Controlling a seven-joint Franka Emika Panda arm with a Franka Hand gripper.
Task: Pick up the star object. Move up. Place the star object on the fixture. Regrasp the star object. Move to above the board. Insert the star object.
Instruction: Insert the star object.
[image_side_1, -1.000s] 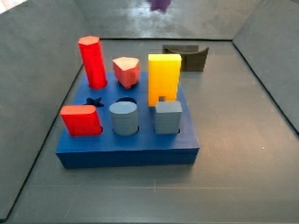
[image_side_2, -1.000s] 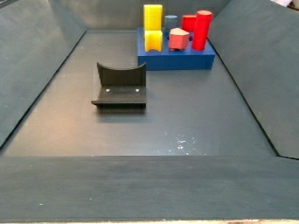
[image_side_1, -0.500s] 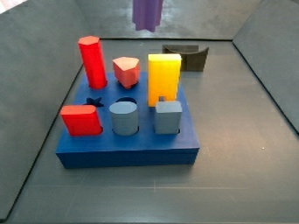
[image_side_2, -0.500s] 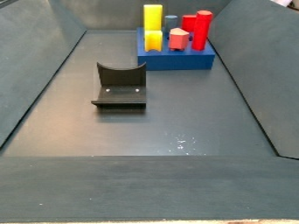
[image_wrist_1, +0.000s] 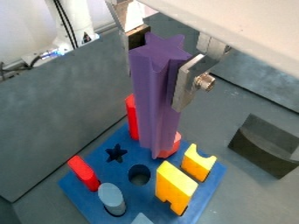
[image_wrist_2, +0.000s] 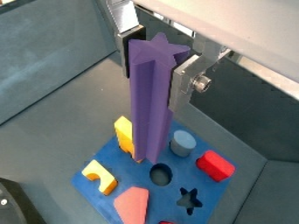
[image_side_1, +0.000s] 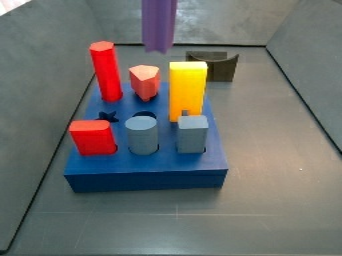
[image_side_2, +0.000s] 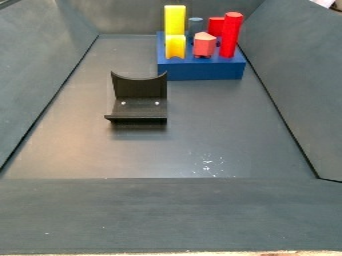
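My gripper is shut on the upper end of the star object, a long purple star-section peg that hangs upright; both wrist views show it. A silver finger presses each side. In a side view only the peg's lower part shows, high over the far edge of the blue board; the gripper itself is above that frame. The board's star-shaped hole lies open below, also seen in a wrist view. The dark fixture stands empty behind the board.
On the board stand a tall red hexagonal peg, a pink-orange peg, two yellow blocks, a red block and two grey-blue pegs. A round hole is open. Sloped grey walls enclose the floor; the fixture also shows in a side view.
The star object has come down into the side view and shifted left, from the top edge to hanging over the board's far side. Nothing else moved.
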